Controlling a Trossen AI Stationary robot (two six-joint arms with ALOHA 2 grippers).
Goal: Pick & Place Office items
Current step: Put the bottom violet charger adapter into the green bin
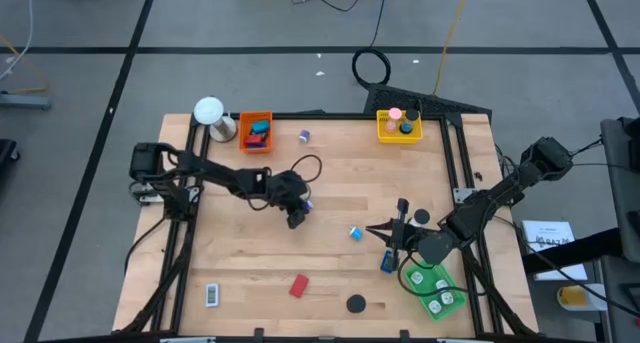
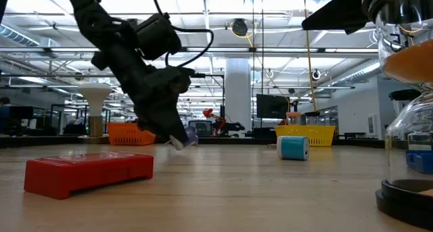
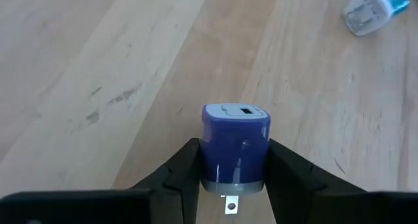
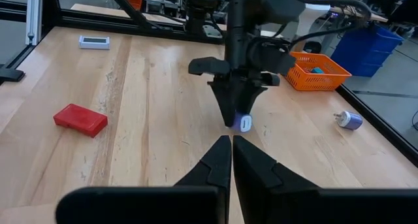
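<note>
The left hand [image 1: 297, 215] sits mid-table, its fingers closed about halfway onto a small purple plug [image 3: 235, 145], which it holds just above the wood. The step in hand looks like the carry: the plug is gripped and lifted, not yet placed. A likely goal is the orange tray [image 1: 256, 132], beyond the left hand at the table's far edge, which already holds blue and red pieces. The next move would then call for a steady lift and a swing over that tray's rim before letting go.

The right hand [image 1: 392, 245] waits nearer the green tray [image 1: 434, 290], its fingers pressed together on nothing.

Other items lie well apart from the left hand: a blue plug [image 1: 355, 233] between the two hands, a red block [image 1: 298, 285] and a black disc [image 1: 356, 304] toward the near edge, a white-and-black rectangle [image 1: 211, 295] at the near left, and another purple plug [image 1: 304, 136] just beside the orange tray. A yellow tray [image 1: 399, 126] stands at the far right.

The table [image 1: 330, 183] is pale wooden planking inside a black frame. Beyond it lies a large open hall with ceiling lights, grey floor and trailing cables.
</note>
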